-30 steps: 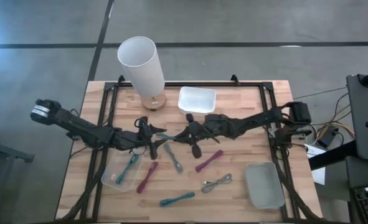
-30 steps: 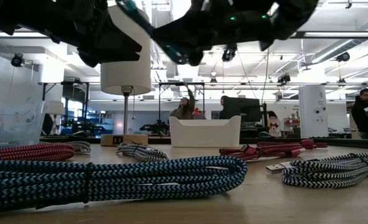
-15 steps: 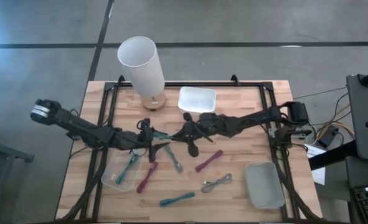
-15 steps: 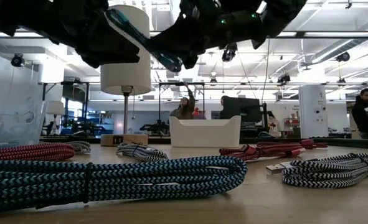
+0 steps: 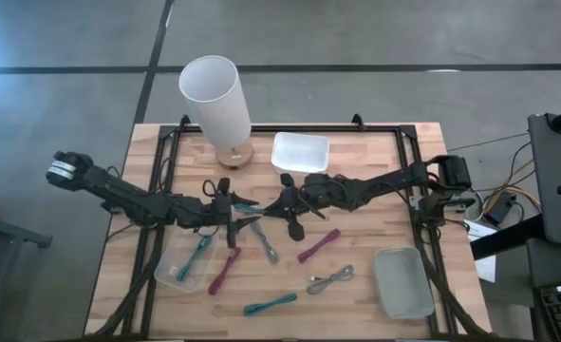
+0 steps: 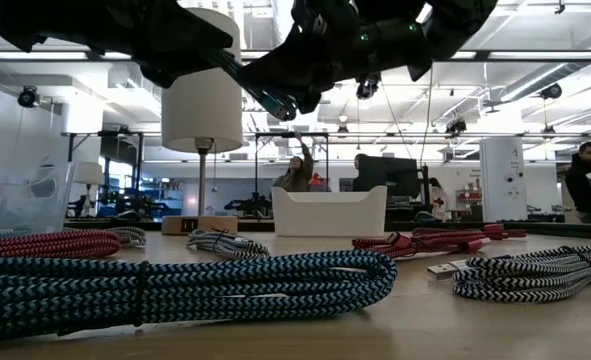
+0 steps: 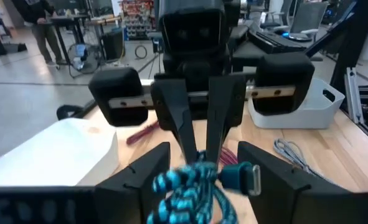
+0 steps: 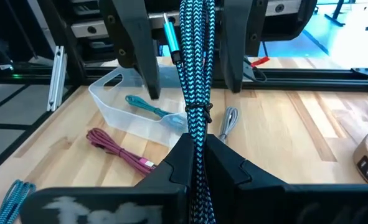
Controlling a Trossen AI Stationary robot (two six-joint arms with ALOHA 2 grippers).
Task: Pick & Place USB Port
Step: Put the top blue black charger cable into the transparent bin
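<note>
From above, the blue braided USB cable [image 5: 249,208] hangs over mid-bench, pinched in the closed right gripper [image 5: 282,203], with the left gripper [image 5: 225,207] spread wide around its far end. In the right wrist view it is a light, limp bundle, probably best gripped near its tie [image 8: 197,112]. The left wrist view shows its metal plug [image 7: 251,179] between the open fingers.

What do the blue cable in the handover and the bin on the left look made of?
The blue cable, pinched by the right gripper, looks like braided fabric sheathing, matte, with a woven blue-and-black zigzag pattern. The bin seems to be translucent plastic, smooth and slightly glossy: a teal cable shows inside through its wall.
</note>
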